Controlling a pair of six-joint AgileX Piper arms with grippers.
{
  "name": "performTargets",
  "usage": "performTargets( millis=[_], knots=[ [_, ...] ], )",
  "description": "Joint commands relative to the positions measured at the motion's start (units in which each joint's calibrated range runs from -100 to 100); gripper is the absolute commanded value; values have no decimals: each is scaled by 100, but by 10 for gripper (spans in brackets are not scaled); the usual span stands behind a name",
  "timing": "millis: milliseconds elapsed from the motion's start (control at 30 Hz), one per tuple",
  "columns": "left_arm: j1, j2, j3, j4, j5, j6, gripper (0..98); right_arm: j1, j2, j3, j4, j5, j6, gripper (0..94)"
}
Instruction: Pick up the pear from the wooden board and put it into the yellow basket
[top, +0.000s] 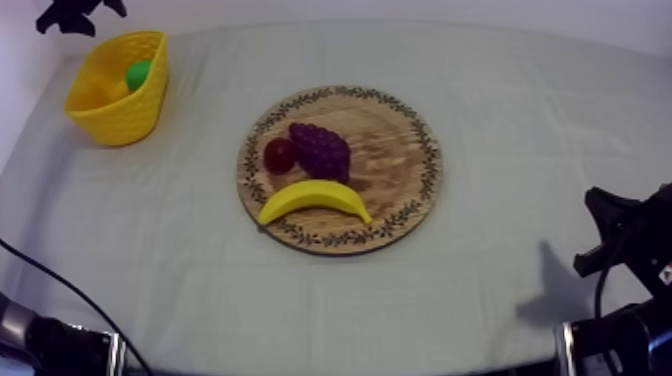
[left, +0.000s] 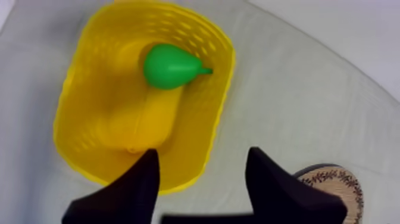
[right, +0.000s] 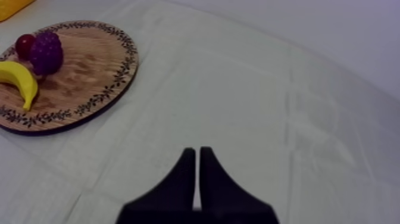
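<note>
A: So, status?
B: Counter (top: 520, 130), wooden board (top: 395, 150): nothing to fetch; yellow basket (top: 120, 125) holds the pear (left: 169, 65). Drop looks done.
A: Jaws?
B: Left jaws apart, empty, above basket; right jaws pressed together, idle. Next, I'd lift left arm clear.

- Reaching in with the left arm (top: 75, 14) at the top view's upper left, far back, with another dark part of it lying at the lower left edge.
- Holding the left gripper (left: 204, 152) aimed downward in the left wrist view, its two black fingers (left: 128, 190) spread wide apart with nothing between them.
- Resting the right arm (top: 630, 240) low at the top view's right edge, well apart from the left.
- Pointing the right gripper (right: 197, 151) forward in the right wrist view, both fingers pressed together into a narrow wedge, clamped on nothing.
</note>
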Motion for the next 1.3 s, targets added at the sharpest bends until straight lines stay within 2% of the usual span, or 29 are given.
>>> performTargets(
  millis=[0,200,433,533,667,967,1133,1267],
  knots=[
    [21,-463,446,2,-274,-78,486,0,-4,-5,1,2,-1,4],
    [48,-1266,1451,-9,-929,-180,366,0,-4,-5,1,2,-1,4],
    [83,-2226,2688,-6,-1639,-401,101,0,-4,-5,1,2,-1,4],
    [143,-2623,3141,-43,-1895,-466,35,0,-4,-5,1,2,-1,4],
    [212,-3190,3820,-104,-2239,-451,9,0,-4,-5,1,2,-1,4],
    [372,-4648,5497,-388,-2735,-120,1,0,-4,-5,1,2,-1,4],
    [494,-5540,6266,-444,-2935,-352,0,0,-4,-5,1,2,1,4],
    [533,-6231,6806,-472,-3005,-360,0,0,-4,-5,1,2,-1,4]
  ],
)
